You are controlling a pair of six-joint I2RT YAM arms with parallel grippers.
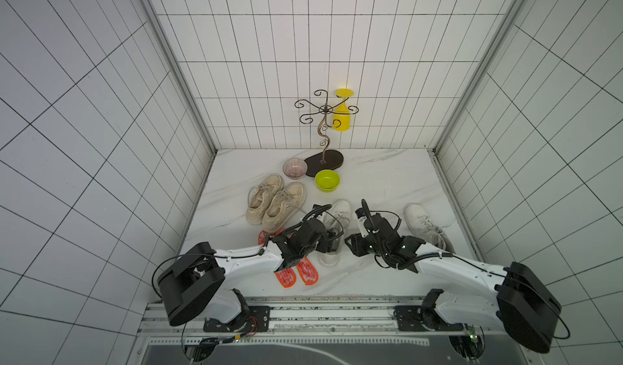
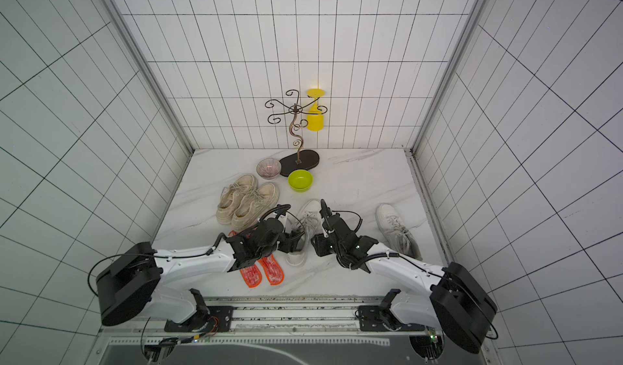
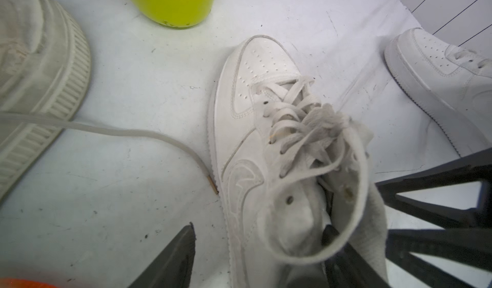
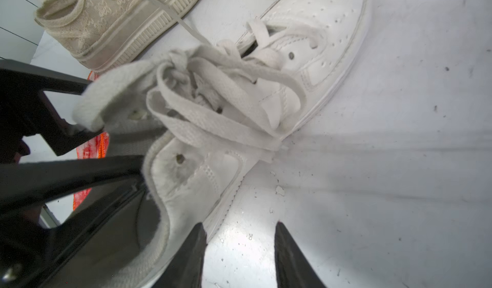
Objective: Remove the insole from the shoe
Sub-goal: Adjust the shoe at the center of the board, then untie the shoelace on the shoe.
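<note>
A white lace-up shoe (image 1: pixel 338 216) (image 2: pixel 309 211) lies mid-table with its heel toward me, between both grippers. My left gripper (image 1: pixel 332 242) (image 3: pixel 259 225) is open and straddles the shoe's (image 3: pixel 253 113) side wall at the heel. One of its fingers (image 3: pixel 330 236) sits inside the opening, the other stands off the sole on the table. My right gripper (image 1: pixel 351 243) (image 4: pixel 239 223) is open over bare table, with one finger against the other side of the shoe (image 4: pixel 306 47). The shoe's inside looks grey, and I cannot tell the insole from the lining.
A second white shoe (image 1: pixel 426 226) lies to the right. A beige pair (image 1: pixel 276 204) sits at the left, one lace (image 3: pixel 119 132) trailing to the white shoe. Two orange insoles (image 1: pixel 296 274) lie under my left arm. Behind are a green bowl (image 1: pixel 327 180), a ribbed bowl (image 1: pixel 295 168) and a wire stand (image 1: pixel 323 161) with a yellow cup (image 1: pixel 343 117).
</note>
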